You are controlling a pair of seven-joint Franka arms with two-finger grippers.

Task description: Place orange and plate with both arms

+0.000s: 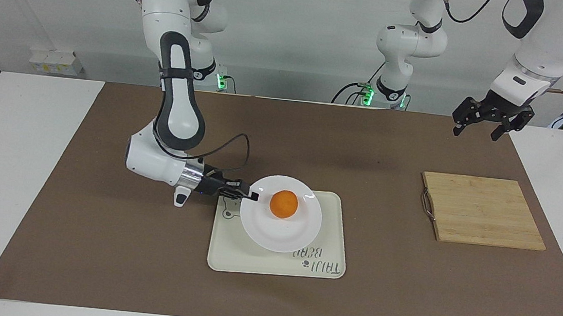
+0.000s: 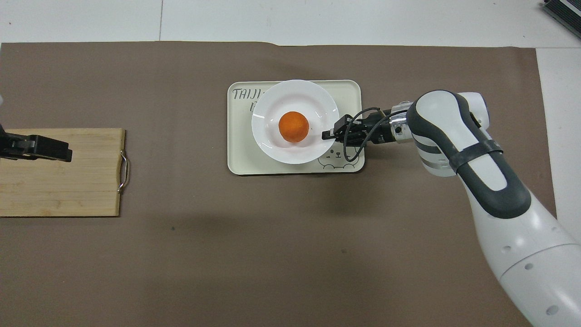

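The orange [image 1: 283,204] [image 2: 293,126] sits in the middle of the white plate [image 1: 279,235] [image 2: 281,97]. My right gripper [image 1: 253,196] [image 2: 327,135] is shut on the plate's rim, on the side toward the right arm's end of the table. It holds the plate low over the cream bear tray [image 1: 251,261] [image 2: 240,154]. I cannot tell whether plate and tray touch. My left gripper [image 1: 475,134] [image 2: 63,153] hangs open and holding nothing, high in the air at the left arm's end of the table.
A wooden cutting board [image 1: 483,211] [image 2: 59,190] with a metal handle lies on the brown mat toward the left arm's end. The plate hides part of the tray's lettering and bear drawing.
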